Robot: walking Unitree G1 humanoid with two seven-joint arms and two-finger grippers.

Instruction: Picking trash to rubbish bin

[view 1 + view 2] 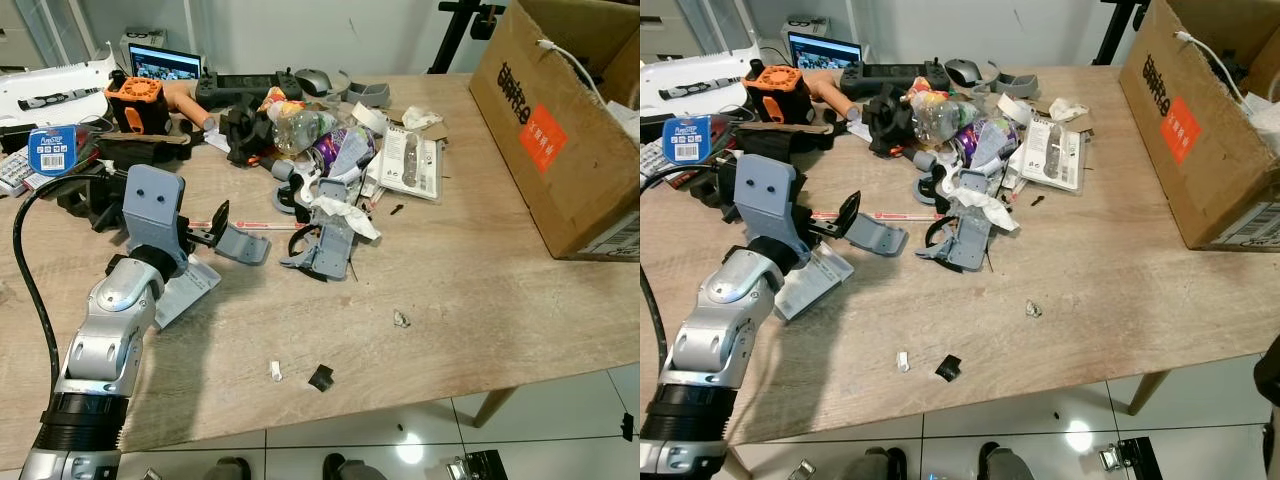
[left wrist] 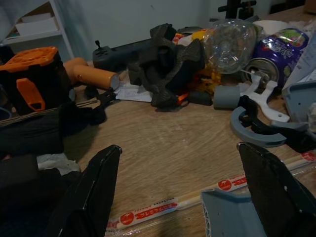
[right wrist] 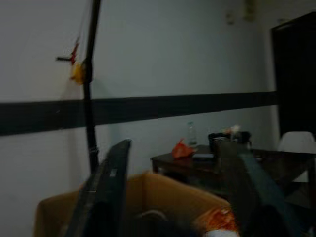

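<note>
Left pincer: reaching low over the wooden bench, fingers spread wide, nothing held. Wrapped chopsticks lying between its fingers in the left wrist view, a grey plastic part just beside. Trash heap, with a crushed clear bottle, sitting beyond. Cardboard box standing on the bench's right side. Right pincer: fingers gaping apart, pointing over the box's rim toward a wall.

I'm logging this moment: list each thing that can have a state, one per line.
left tool: open, low over the table, holding nothing
right tool: open, raised, empty
cardboard box: open, upright
laptop: screen on
clear plastic bottle: lying down, crumpled
purple can: lying on its side
</note>
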